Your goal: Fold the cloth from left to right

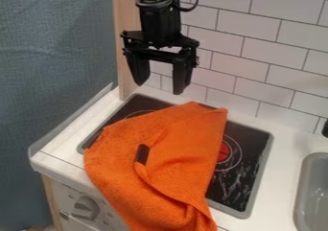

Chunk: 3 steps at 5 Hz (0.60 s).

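My black gripper hangs above the back of the stove, its two fingers spread apart with nothing between them. Below it, and apart from it, an orange cloth lies rumpled over the left and middle of the black cooktop. The cloth's lower end hangs over the counter's front edge, and a fold runs down its right part. A small dark patch, perhaps a tag, shows near the cloth's middle.
The black cooktop shows to the right of the cloth, with a red-centred burner ring. A grey sink is at the right edge. White tiled wall stands behind; a wooden post rises at back left. A knob is on the front.
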Motion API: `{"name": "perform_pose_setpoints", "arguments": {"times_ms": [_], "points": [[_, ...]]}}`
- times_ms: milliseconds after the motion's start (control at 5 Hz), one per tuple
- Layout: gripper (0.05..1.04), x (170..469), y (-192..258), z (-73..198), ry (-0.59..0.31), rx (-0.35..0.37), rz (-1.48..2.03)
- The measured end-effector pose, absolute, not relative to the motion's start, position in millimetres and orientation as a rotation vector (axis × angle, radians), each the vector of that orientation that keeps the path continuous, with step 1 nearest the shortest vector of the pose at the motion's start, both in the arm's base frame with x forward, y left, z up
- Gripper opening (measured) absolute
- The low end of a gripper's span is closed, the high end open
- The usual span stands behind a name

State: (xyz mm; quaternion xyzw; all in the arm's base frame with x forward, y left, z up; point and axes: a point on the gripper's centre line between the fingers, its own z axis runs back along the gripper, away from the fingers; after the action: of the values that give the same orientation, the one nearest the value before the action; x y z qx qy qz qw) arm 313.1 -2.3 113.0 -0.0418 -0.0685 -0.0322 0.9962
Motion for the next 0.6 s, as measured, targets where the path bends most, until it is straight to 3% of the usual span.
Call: {"name": "perform_pose_setpoints", "arguments": {"times_ms": [200,600], "points": [[0.999,310.6,-1.7,105.0,-0.111,-0.084,-0.058],[0.999,299.6,39.8,83.5,-0.087,-0.012,0.012]]}}
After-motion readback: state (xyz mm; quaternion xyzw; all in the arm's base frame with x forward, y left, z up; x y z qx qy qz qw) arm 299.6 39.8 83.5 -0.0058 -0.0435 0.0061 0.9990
